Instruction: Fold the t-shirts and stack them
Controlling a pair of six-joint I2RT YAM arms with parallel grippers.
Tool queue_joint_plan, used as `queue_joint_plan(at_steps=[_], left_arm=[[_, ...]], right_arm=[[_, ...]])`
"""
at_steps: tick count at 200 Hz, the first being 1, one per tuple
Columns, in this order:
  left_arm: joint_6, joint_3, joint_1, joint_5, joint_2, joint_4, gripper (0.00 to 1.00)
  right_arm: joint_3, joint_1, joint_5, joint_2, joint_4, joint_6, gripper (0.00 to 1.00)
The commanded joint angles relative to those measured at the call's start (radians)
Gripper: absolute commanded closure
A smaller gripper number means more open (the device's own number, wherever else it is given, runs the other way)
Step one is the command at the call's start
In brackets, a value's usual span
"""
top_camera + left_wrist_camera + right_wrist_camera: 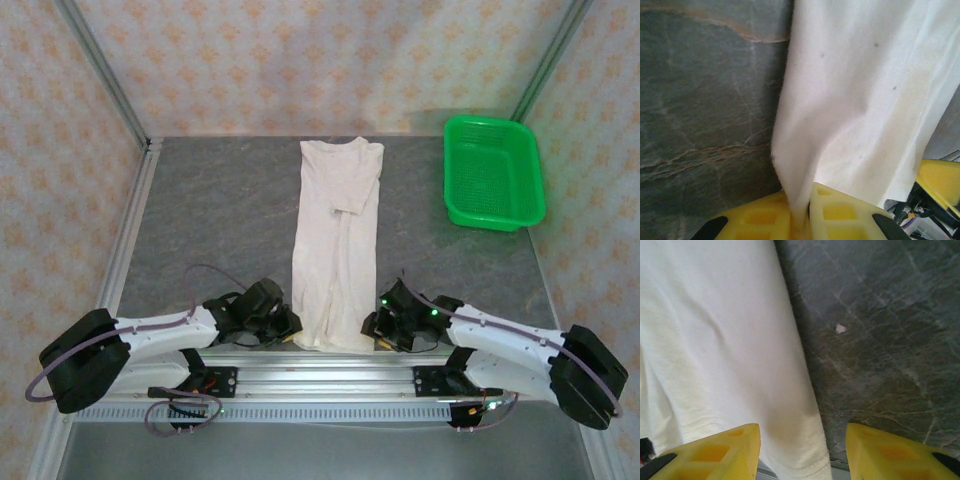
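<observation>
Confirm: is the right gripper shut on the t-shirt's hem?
No: in the right wrist view the right gripper stands open astride the edge of the t-shirt, with cloth and bare table showing in the gap.

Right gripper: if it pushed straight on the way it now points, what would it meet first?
Most likely the side edge of the t-shirt near its hem. The open right gripper straddles that edge, one finger over cloth, the other over bare table. Depth is unclear, so how soon is hard to say.
</observation>
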Motion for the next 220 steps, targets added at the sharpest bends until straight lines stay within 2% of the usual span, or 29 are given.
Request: queue_joint_plan(at_steps=[1, 38, 67, 98, 137, 192, 220], left_arm=[[-0.007, 0.039, -0.009, -0.041, 0.007, 0.008, 0.86], [-0.007, 0.042, -0.009, -0.041, 0.022, 0.016, 0.87], [-0.006, 0.050, -0.009, -0.039, 0.030, 0.018, 0.88], [-0.002, 0.056, -0.008, -0.032, 0.012, -0.004, 0.89], [0.004, 0.056, -0.009, -0.030, -0.037, -0.042, 0.89], [0.024, 0.082, -0.008, -0.033, -0.081, -0.121, 0.90], [0.027, 0.101, -0.007, -0.059, -0.147, -0.207, 0.94]], right_arm=[[0.002, 0.009, -0.019, 0.024, 0.024, -0.018, 0.52], [0.017, 0.020, -0.028, 0.097, 0.089, -0.019, 0.55], [0.025, 0.020, -0.031, 0.156, 0.174, -0.002, 0.65], [0.061, 0.020, -0.027, 0.207, 0.224, 0.013, 0.84], [0.093, 0.020, -0.030, 0.227, 0.205, 0.011, 0.98], [0.104, 0.020, -0.021, 0.185, 0.116, 0.014, 1.00], [0.105, 0.021, 0.010, 0.056, 0.027, 0.029, 1.00]])
